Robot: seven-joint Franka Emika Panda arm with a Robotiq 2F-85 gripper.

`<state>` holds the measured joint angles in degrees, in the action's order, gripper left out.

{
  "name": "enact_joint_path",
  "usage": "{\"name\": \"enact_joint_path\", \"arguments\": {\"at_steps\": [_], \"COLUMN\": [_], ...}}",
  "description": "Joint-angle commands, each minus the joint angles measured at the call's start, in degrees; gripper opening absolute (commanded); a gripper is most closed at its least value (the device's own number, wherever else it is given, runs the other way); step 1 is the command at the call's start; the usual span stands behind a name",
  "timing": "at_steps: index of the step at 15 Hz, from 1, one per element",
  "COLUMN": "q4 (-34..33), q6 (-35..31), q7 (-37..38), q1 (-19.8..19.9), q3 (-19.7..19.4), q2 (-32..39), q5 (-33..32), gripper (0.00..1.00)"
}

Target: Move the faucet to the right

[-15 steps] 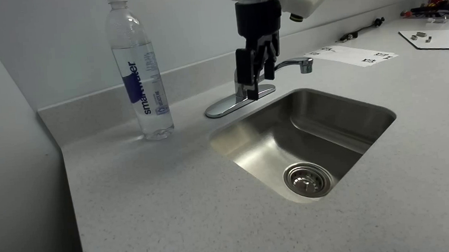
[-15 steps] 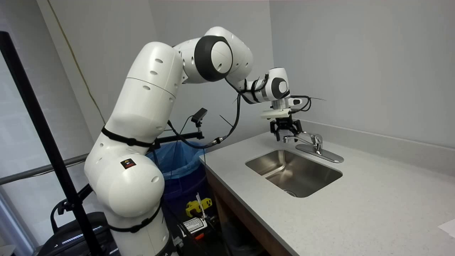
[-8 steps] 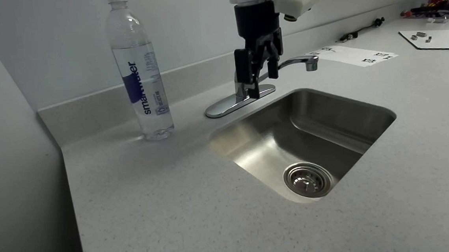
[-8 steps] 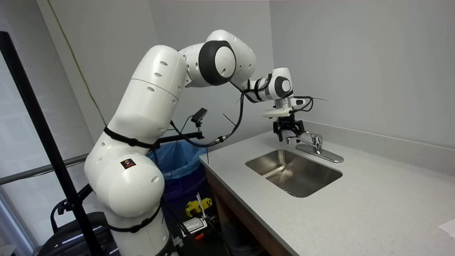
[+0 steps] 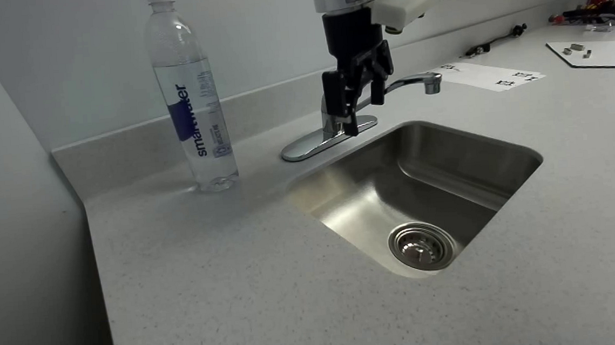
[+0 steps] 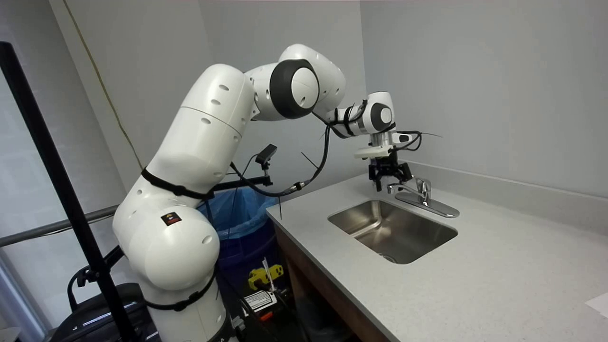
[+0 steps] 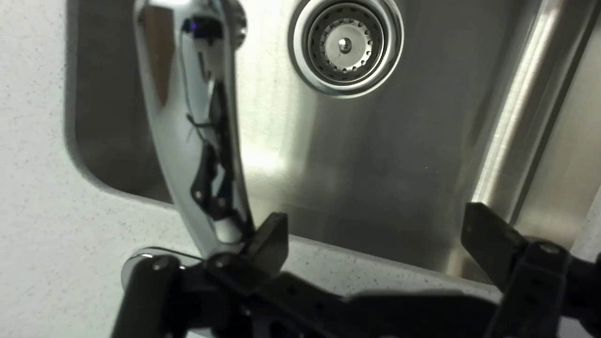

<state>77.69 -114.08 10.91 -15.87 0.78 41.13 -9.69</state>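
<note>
The chrome faucet shows in both exterior views, its long spout point(image 5: 408, 81) reaching past the gripper and its base plate point(image 6: 441, 208) on the counter behind the sink. In the wrist view the spout point(image 7: 188, 117) runs over the sink at the left. My gripper point(image 5: 364, 113) is open with nothing between its fingers; it hangs low at the spout, also in an exterior view point(image 6: 392, 181). In the wrist view the gripper point(image 7: 380, 239) has the spout outside the jaws, against or very close to the left finger point(image 7: 274, 241). The gripper hides part of the faucet body and lever.
A steel sink point(image 5: 376, 227) is set into the counter point(image 5: 212, 287) below the spout. A clear water bottle point(image 5: 195, 115) stands left of the faucet in that view. Papers point(image 5: 479, 76) lie further along. A backsplash point(image 6: 498, 194) and wall run behind the faucet.
The spout has swung to the right in both exterior views, along with the gripper, which moved slightly right. The base plate and bottle have not moved. The fingers stay apart.
</note>
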Motion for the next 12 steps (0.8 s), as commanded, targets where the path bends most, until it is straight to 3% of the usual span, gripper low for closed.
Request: {"name": "enact_joint_path", "arguments": {"at_steps": [1, 7, 12], "q4": [0.17, 0.8, 3.55], "q6": [2.18, 4.05, 4.41], "q7": [-0.54, -1.41, -7.64], "q1": [0.85, 1.26, 2.04], "q3": [-0.44, -0.27, 1.54], "q2": [0.51, -0.08, -3.53], "q5": [-1.1, -0.82, -0.23], "gripper": [1.0, 1.0, 1.0]}}
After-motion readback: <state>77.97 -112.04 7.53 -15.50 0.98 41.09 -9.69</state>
